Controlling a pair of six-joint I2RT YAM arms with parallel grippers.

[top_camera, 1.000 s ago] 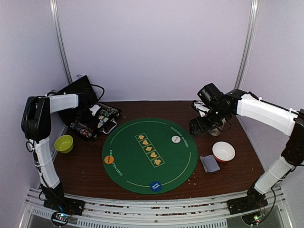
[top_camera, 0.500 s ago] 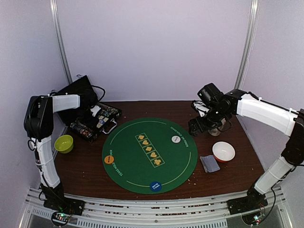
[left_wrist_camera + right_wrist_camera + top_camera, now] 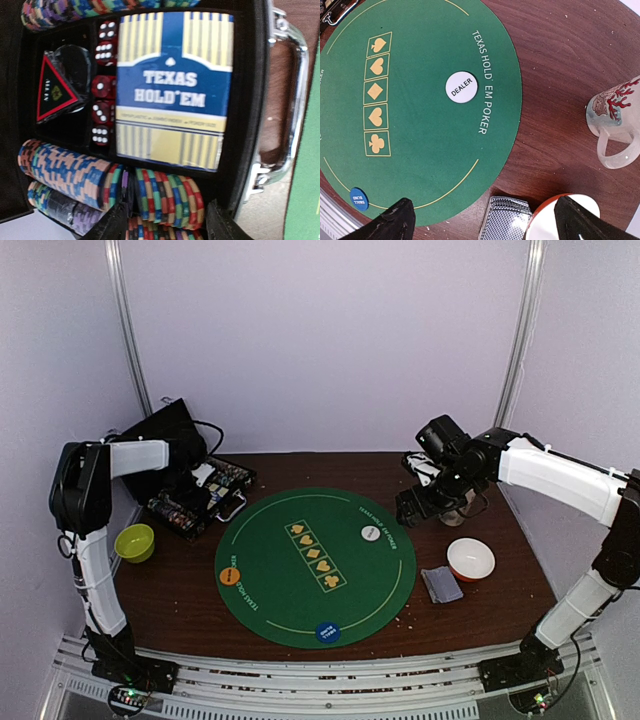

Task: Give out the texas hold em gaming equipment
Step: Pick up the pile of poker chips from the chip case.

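Observation:
The open black case (image 3: 195,495) at the back left holds rows of multicoloured poker chips (image 3: 167,192), red dice and a blue Texas Hold'em card box (image 3: 172,90). My left gripper (image 3: 167,224) is low inside the case and open, with its fingers on either side of a chip row (image 3: 190,490). On the green mat (image 3: 315,565) lie a white dealer disc (image 3: 371,533), an orange disc (image 3: 229,576) and a blue disc (image 3: 327,632). Grey-backed cards (image 3: 441,584) lie off the mat's right edge. My right gripper (image 3: 487,222) is wide open, empty and held high above the cards (image 3: 505,217).
A red-and-white bowl (image 3: 470,558) stands right of the cards. A frosted glass mug (image 3: 615,117) stands at the back right, close to my right gripper (image 3: 415,505). A green bowl (image 3: 134,542) sits at the left edge. The case's metal handle (image 3: 287,100) faces the mat.
The left arm has shifted slightly over the case. The right arm has not moved.

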